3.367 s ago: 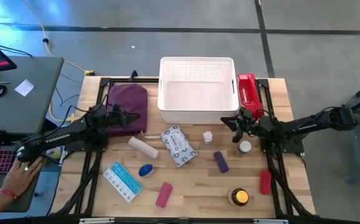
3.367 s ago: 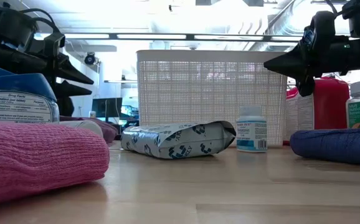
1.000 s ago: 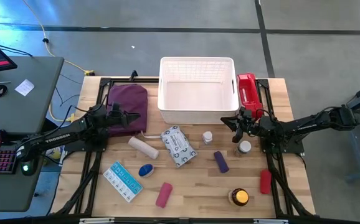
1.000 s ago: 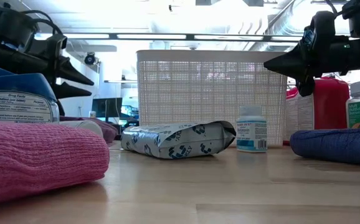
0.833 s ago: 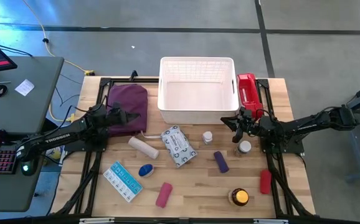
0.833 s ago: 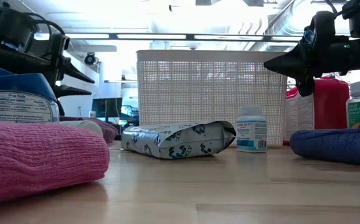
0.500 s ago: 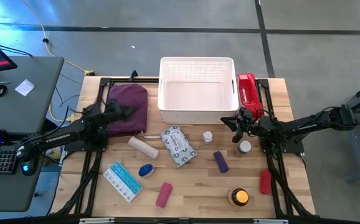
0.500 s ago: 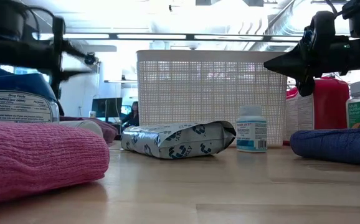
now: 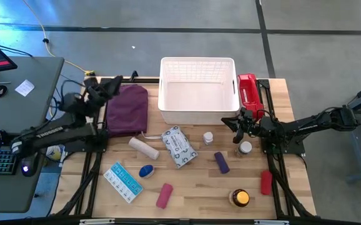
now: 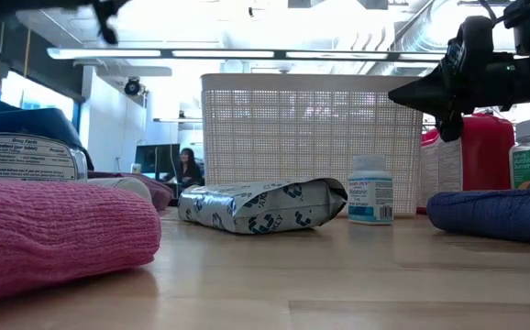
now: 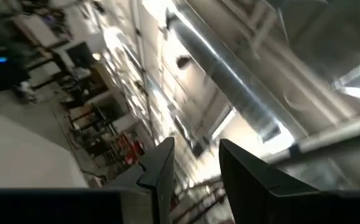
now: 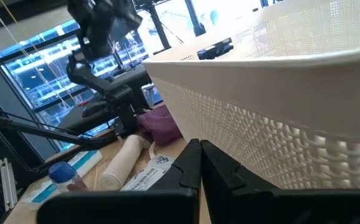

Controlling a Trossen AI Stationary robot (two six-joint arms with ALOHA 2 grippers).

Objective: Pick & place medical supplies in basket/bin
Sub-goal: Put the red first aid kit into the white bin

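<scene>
**Jaws empty, no supply yet taken**

Jaws of the left gripper (image 9: 113, 83) stand partly apart, holding nothing; jaws of the right gripper (image 9: 228, 123) are together, empty, near the basket's (image 9: 197, 116) front corner. The pick appears not begun: wipes packet (image 9: 178, 146), beige roll (image 9: 143, 148) and small bottle (image 9: 208, 137) lie on the desk (image 9: 193, 190). Next, an arm must descend over one item. Half a second earlier the left gripper was lower, over the maroon pouch (image 9: 128, 109); it has since swung up and away.
</scene>
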